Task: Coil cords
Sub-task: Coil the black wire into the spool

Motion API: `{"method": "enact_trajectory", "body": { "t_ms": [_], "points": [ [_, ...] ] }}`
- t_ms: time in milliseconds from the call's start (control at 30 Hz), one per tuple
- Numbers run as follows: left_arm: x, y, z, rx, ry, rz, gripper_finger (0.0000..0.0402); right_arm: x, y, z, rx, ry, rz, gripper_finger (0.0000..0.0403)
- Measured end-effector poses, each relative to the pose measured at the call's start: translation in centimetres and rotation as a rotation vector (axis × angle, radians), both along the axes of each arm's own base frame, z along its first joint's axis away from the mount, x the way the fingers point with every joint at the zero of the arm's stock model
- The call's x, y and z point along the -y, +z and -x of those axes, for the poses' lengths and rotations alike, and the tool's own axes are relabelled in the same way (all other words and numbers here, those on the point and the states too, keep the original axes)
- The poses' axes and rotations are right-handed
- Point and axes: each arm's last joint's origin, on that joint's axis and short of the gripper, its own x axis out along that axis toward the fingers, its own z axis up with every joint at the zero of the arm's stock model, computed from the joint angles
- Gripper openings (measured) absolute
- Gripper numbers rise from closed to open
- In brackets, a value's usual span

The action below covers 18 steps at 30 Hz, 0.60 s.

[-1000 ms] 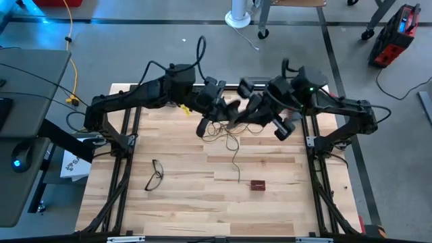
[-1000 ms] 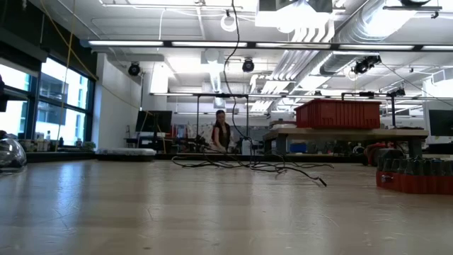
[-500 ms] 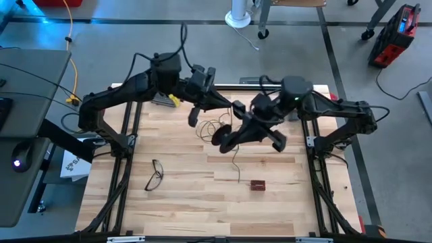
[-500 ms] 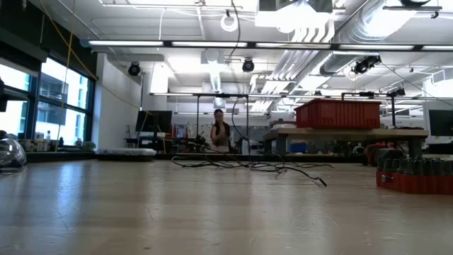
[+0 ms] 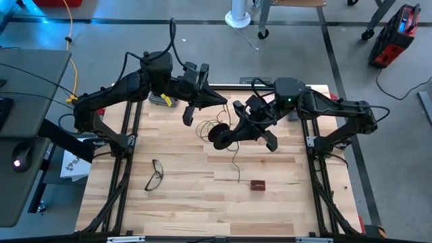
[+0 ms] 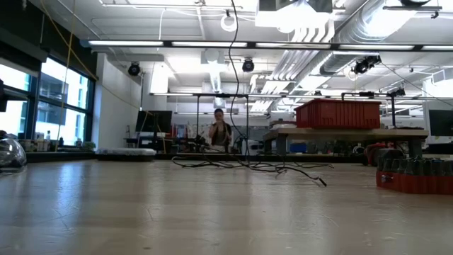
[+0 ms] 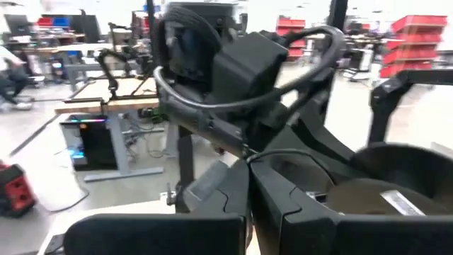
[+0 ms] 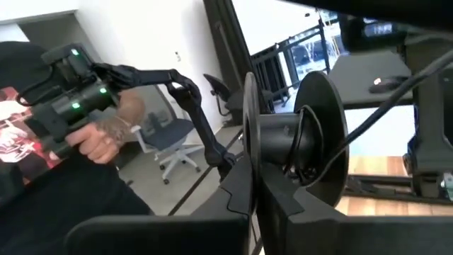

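Note:
The cord is a very thin dark wire; its loose loops (image 5: 214,125) lie on the wooden table, with a tail running toward the near edge (image 5: 237,177). One strand (image 6: 233,78) rises from the loops out of the top of the low view. My right gripper (image 5: 229,132) holds the small black reel (image 5: 219,138) above those loops, with a few turns of wire on its hub (image 8: 303,159). My left gripper (image 5: 225,102) hangs level just behind the reel, shut. My left gripper is shut with a thin dark strand (image 7: 283,151) arcing from its fingertips toward the reel (image 7: 386,202). The strand seems pinched at the fingers' free ends; the pinch point itself is too fine to see. The fingers lie level, pointing toward the table's right. My right gripper pinches one round flange of the reel (image 8: 248,166) between its two fingers at the flange's rim. The fingers come level from the table's right. The reel is lifted clear of the table, its axle lying across the fingers, the other flange (image 8: 320,134) free.
Black-framed eyeglasses (image 5: 155,174) lie at the near left, a small brown block (image 5: 258,184) near the wire's tail, and a yellow object (image 5: 166,100) at the far left edge. A person's hand (image 8: 106,134) grips a handle beyond the table.
My right gripper has rolled and carried the reel down, toward the table's near edge and a little left. My left gripper has drawn back toward the far left and risen slightly. Both stay shut; the loops on the table have barely shifted.

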Motion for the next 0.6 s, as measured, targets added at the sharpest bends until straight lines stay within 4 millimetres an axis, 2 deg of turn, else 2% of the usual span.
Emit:
{"method": "enact_trajectory", "body": {
  "t_ms": [200, 367, 600],
  "points": [
    [0.2, 0.4, 0.4, 0.014, 0.004, 0.002, 0.0000, 0.3, -0.8, 0.0, -0.077, -0.039, 0.023, 0.0000],
    [0.9, 1.4, 2.0, 0.028, 0.002, 0.038, 0.0000, 1.4, -1.3, -0.1, -0.114, -0.169, 0.070, 0.0000],
    [2.1, 1.5, 3.2, -0.017, 0.137, 0.032, 0.0000, 3.3, -1.2, 0.0, -0.085, -0.245, 0.111, 0.0000]
  ]
}}
